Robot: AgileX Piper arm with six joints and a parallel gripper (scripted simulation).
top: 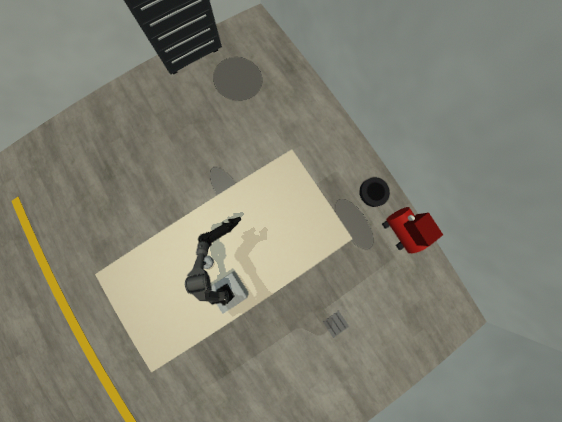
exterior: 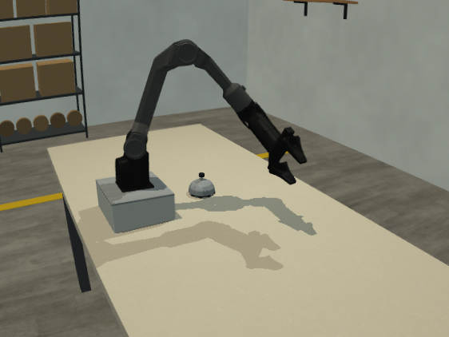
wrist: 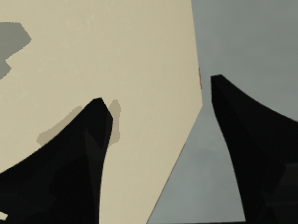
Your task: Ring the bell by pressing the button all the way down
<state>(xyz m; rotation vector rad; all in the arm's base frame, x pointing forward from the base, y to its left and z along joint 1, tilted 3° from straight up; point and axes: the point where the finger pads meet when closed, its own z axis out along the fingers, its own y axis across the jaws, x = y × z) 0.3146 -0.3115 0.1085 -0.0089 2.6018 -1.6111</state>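
Claw (exterior: 288, 163) hangs open, well apart from bell (exterior: 201, 188).

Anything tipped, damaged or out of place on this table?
Nothing stands out. The bell stands upright on the table beside the arm's base block, button on top. The open claw hangs well away from it, holding nothing.

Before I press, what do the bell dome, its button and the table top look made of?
Bell dome: likely metal, dull grey with a faint sheen. Button: black, matte, plastic or painted metal; too small to tell. Table top: pale beige, flat and matte, perhaps laminate; no grain visible.
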